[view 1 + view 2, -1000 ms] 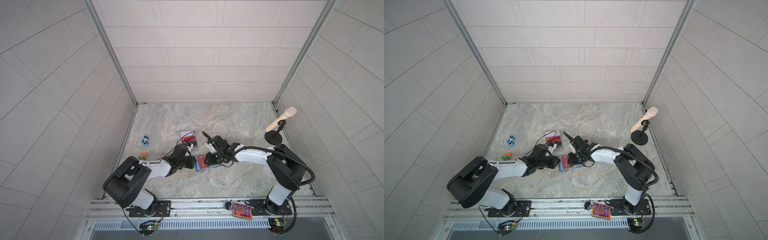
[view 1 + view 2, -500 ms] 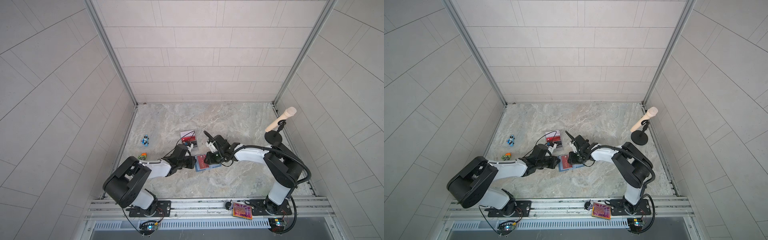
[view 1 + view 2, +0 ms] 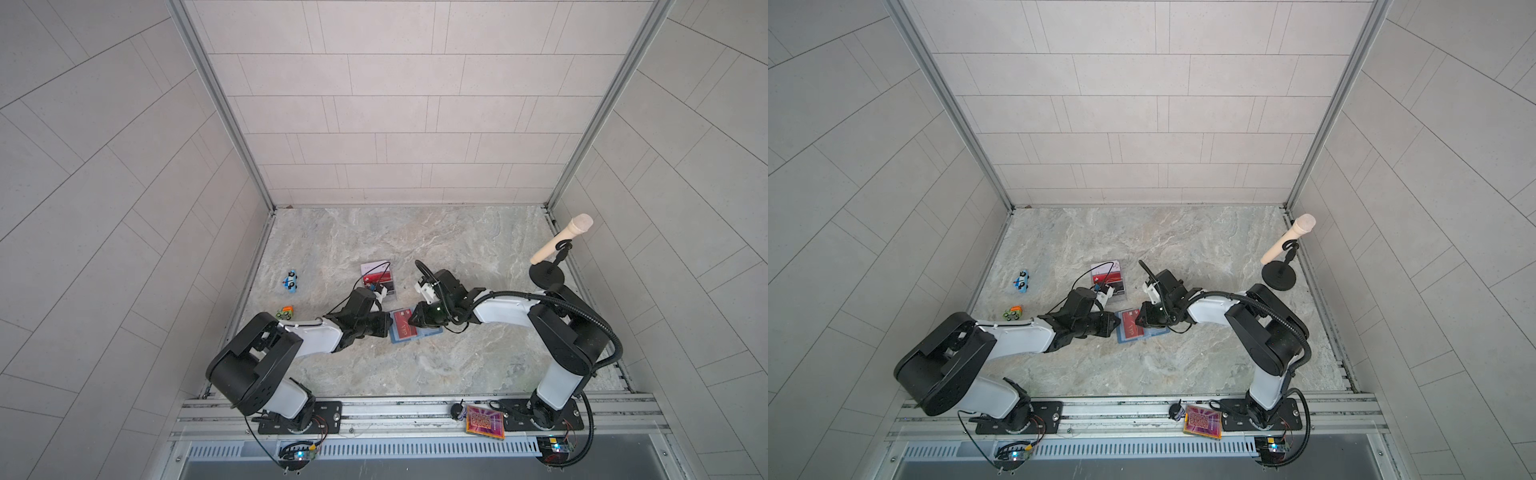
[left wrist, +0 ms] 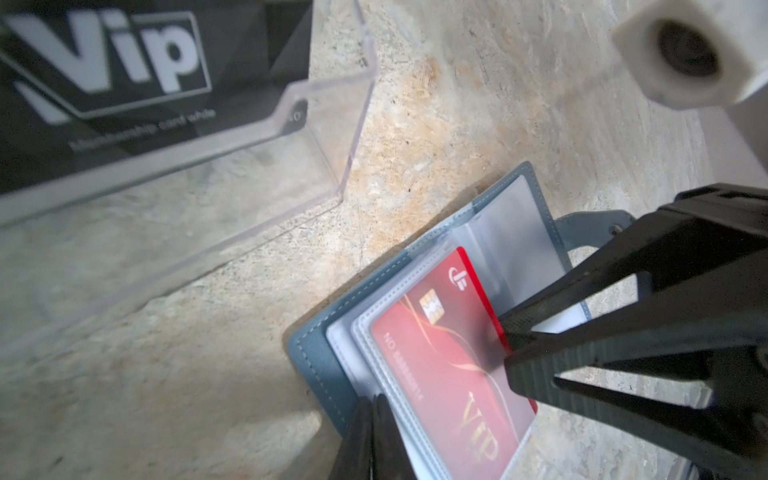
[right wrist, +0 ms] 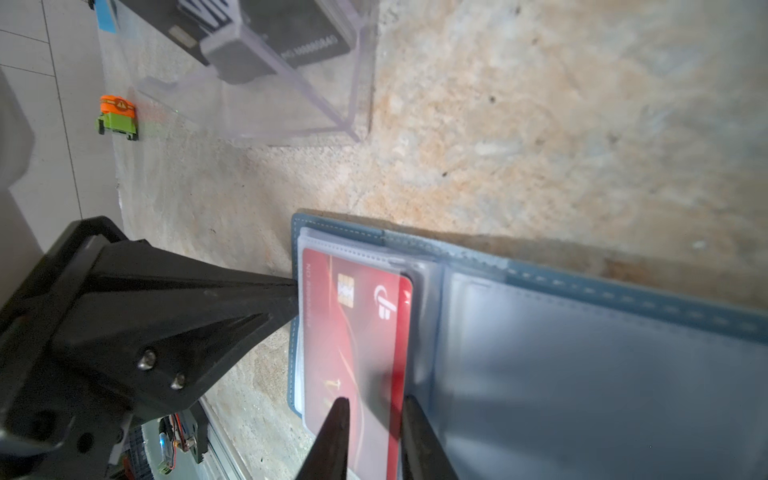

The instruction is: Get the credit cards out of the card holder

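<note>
The right gripper (image 5: 375, 399) has narrowed its jaws, not yet shut, around the free edge of the red card (image 5: 353, 332), which is still sleeved in the card holder (image 5: 340, 227) just 6 o'clock of the table (image 3: 457, 365) centre, where the closed left gripper (image 5: 291, 291) pinches its 9 o'clock edge, so pulling out seems near.

card holder (image 4: 311, 353) matt stitched leather-look, sleeves (image 4: 515, 232) clear soft plastic, red card (image 4: 449, 361) glossy, stand (image 4: 324, 124) clear acrylic, table (image 4: 478, 124) matt stone-look.
</note>
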You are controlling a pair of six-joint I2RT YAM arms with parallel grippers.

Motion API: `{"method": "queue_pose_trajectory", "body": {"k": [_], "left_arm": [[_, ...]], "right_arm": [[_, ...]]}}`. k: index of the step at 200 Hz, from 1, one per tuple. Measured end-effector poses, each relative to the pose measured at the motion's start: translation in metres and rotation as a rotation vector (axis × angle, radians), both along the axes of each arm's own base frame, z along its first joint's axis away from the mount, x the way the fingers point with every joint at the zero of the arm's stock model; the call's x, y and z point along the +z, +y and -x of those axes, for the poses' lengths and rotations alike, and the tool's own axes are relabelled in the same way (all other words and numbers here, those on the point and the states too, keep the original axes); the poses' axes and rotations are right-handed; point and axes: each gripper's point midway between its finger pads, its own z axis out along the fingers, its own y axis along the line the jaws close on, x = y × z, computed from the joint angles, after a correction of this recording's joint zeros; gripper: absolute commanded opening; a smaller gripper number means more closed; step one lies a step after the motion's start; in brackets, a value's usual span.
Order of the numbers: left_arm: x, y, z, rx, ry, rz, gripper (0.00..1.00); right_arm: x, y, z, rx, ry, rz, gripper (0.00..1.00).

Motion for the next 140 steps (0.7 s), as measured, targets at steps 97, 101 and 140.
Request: {"method": "queue_pose_trajectory", "body": {"k": [97, 101, 140], "left_arm": [[0.000, 0.000, 0.000, 0.000, 0.003, -0.002, 0.08], [0.000, 0.000, 0.000, 0.000, 0.002, -0.002, 0.08], [0.000, 0.000, -0.001, 0.000, 0.003, -0.002, 0.08]], "right_arm": [[0.011, 0.004, 0.000, 0.000, 0.001, -0.075, 0.25], [0.012, 0.004, 0.000, 0.001, 0.001, -0.077, 0.25], [0.017, 0.009, 0.000, 0.009, 0.000, -0.110, 0.25]]}}
